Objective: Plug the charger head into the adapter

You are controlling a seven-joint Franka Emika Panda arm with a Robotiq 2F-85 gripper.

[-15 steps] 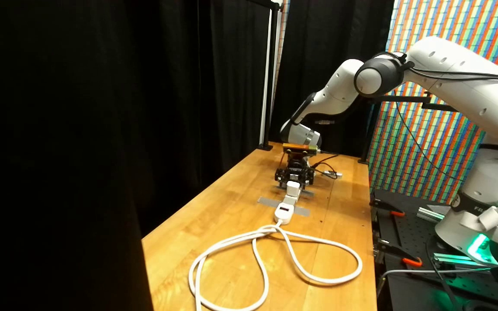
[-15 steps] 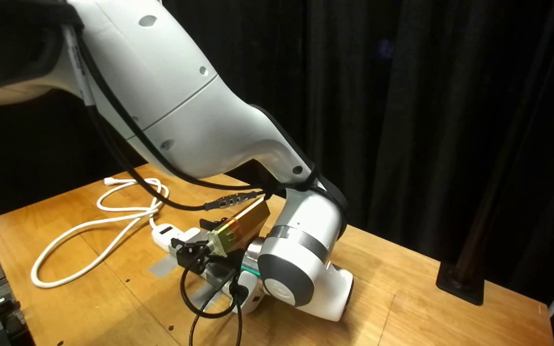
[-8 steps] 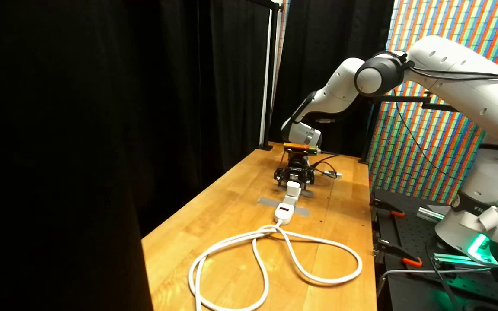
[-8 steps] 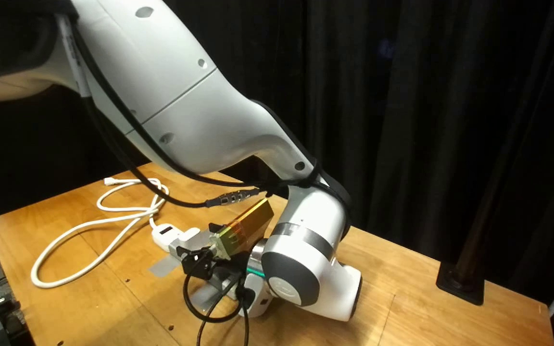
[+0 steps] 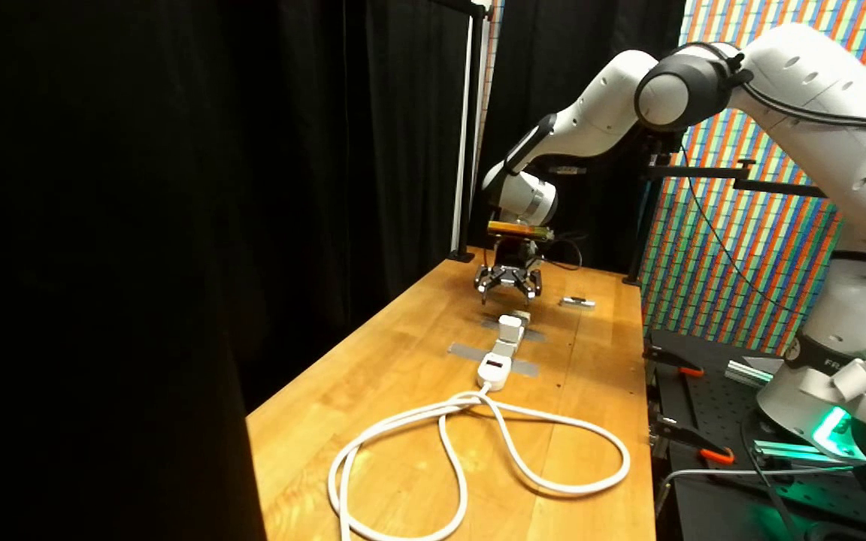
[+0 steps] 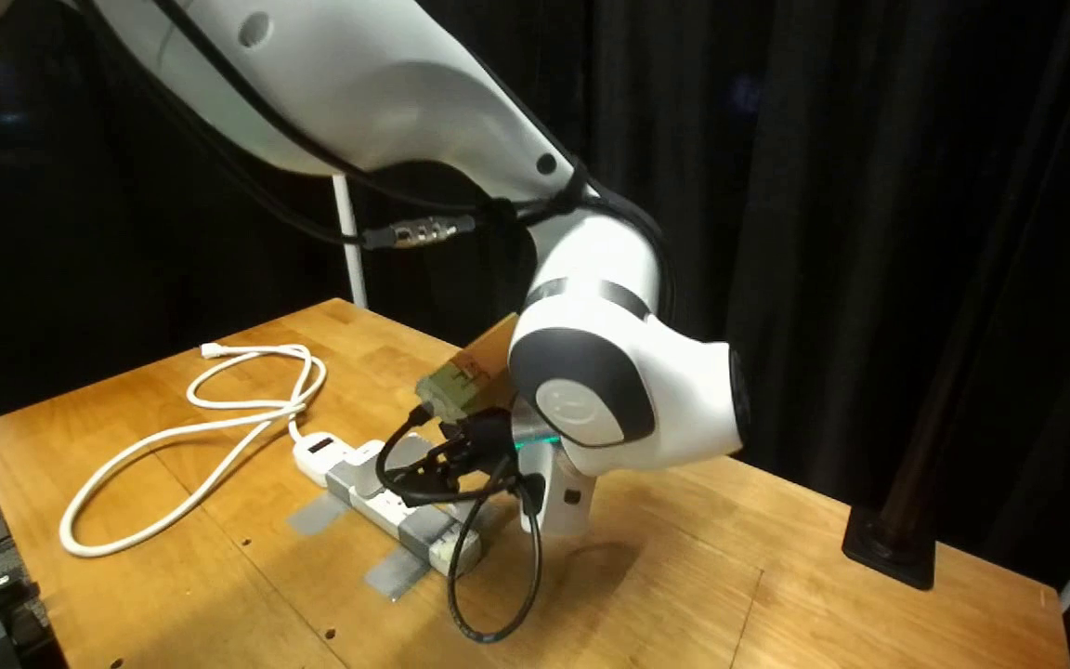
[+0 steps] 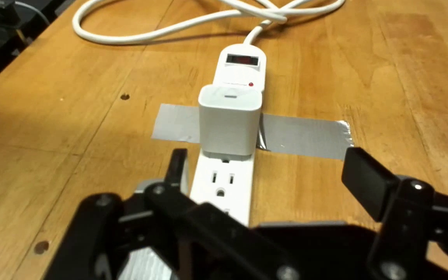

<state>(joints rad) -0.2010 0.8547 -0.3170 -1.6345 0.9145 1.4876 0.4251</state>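
So the gripper [image 7: 266, 173] is fully let go, its two black fingers [image 7: 368, 182] spread well apart in the air. It's hanging by the end of the adapter [image 6: 382, 513] that's farther from the thick white cable [image 7: 130, 39], with a gold-and-green block [image 6: 470, 373] riding just above it on the white arm [image 5: 602, 101]. The charger head [image 7: 230, 128], that stubby white cube, is clear of the fingers and standing upright on the adapter, up toward the cable end. Its base looks flush with the socket face to me, but the underside is hidden. On the gripper side of it you can see a three-hole outlet [image 7: 223, 182]; on the other side there's a dark switch window [image 7: 242, 59] and a tiny red light [image 7: 251, 84]. Silver tape [image 7: 305, 136] crosses the adapter in two spots and runs down onto the bench [image 5: 388, 376]. The cable comes off the end and sprawls in big lazy loops, its plug [image 6: 212, 350] over near the bench's edge. There's also a small silvery thing [image 5: 577, 302] lying on the bench, apart from the adapter, can't make out what it is. Black curtains [image 6: 869, 232] hang at the back.
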